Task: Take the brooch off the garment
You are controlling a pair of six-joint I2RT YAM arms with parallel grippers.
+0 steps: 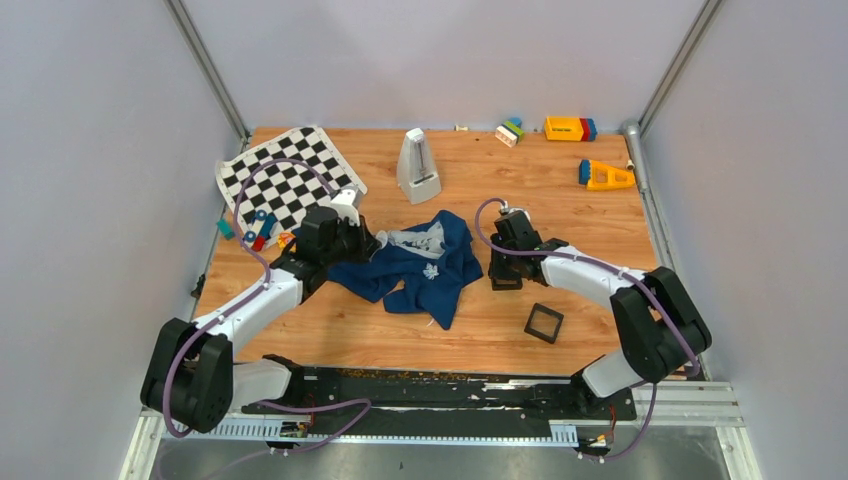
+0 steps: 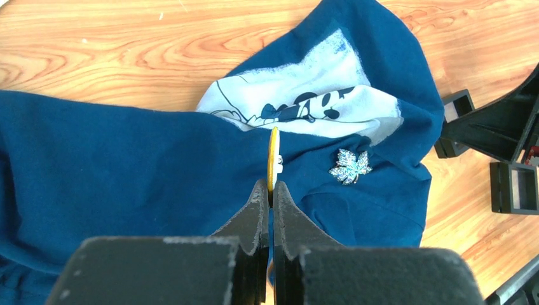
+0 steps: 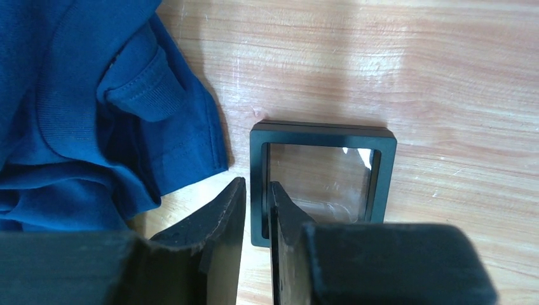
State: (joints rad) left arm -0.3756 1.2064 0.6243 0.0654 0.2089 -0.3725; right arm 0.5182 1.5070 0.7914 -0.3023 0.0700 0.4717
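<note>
The garment (image 1: 420,265), a navy T-shirt with a grey-white Mickey print (image 2: 305,105), lies crumpled mid-table. In the left wrist view my left gripper (image 2: 271,187) is shut on the brooch (image 2: 274,152), a thin gold disc seen edge-on, held well above the blue cloth (image 2: 127,171). My right gripper (image 3: 254,184) sits at the shirt's right edge (image 3: 76,95). Its fingers straddle the left bar of a small black square frame (image 3: 323,130) lying on the wood. A sliver of light shows between the left finger and the bar.
A sparkly silver-blue leaf pin (image 2: 350,167) sits on the shirt. A second black frame (image 1: 544,322) lies nearer the front. At the back are a chequered cloth (image 1: 290,178), a white metronome-shaped object (image 1: 418,165) and coloured toys (image 1: 570,128).
</note>
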